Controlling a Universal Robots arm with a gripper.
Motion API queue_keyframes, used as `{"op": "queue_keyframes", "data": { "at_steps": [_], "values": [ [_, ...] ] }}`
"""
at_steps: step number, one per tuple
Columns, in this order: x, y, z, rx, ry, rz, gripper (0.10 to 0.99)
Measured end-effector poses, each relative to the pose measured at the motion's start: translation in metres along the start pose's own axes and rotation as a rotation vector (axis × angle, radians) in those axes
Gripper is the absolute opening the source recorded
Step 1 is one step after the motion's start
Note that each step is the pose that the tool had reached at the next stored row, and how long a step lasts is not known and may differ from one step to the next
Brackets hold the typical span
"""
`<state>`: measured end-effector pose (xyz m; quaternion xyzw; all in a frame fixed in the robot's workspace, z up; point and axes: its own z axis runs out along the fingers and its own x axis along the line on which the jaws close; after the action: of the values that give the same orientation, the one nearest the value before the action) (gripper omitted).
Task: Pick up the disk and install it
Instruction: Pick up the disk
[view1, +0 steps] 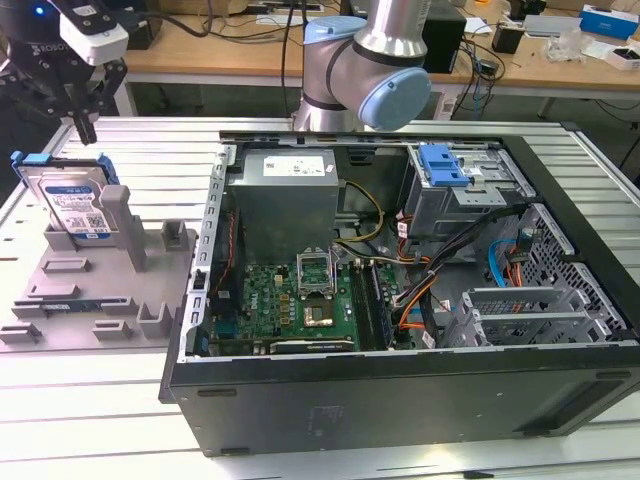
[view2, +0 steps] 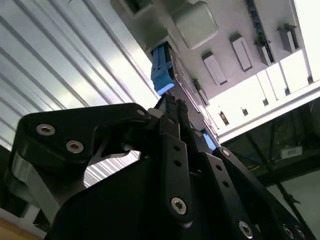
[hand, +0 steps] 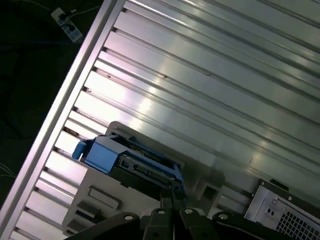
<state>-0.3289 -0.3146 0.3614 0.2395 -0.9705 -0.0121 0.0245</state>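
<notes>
Blue-framed disk (view1: 72, 205) stands in a grey holder (view1: 60, 290); gripper (view1: 85, 132) hovers above, fingers together, empty. Pickup stage; grasping needs them spread.

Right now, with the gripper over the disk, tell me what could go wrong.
1. The disk leans on edge in the grey holder, and the gripper hangs just above its upper edge. A descent slightly off line might strike the blue bracket and tip the disk out.
2. Loose cables cross the open computer case; a carried disk could snag on them.
</notes>
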Motion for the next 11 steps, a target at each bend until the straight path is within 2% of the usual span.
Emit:
{"op": "queue_keyframes", "data": {
  "at_steps": [1, 2, 5, 6, 7, 11],
  "values": [
    [0.0000, 0.0000, 0.0001, 0.001, 0.0006, -0.017, 0.235],
    [0.0000, 0.0000, 0.0001, 0.002, 0.0015, -0.040, 0.235],
    [-0.0001, 0.0000, 0.0004, 0.005, 0.0042, -0.116, 0.416],
    [-0.0001, 0.0000, 0.0005, 0.006, 0.0050, -0.140, 0.416],
    [-0.0001, -0.0001, 0.0007, 0.007, 0.0061, -0.171, 0.482],
    [-0.0001, -0.0001, 0.0009, 0.012, 0.0084, -0.264, 0.482]
  ]
}}
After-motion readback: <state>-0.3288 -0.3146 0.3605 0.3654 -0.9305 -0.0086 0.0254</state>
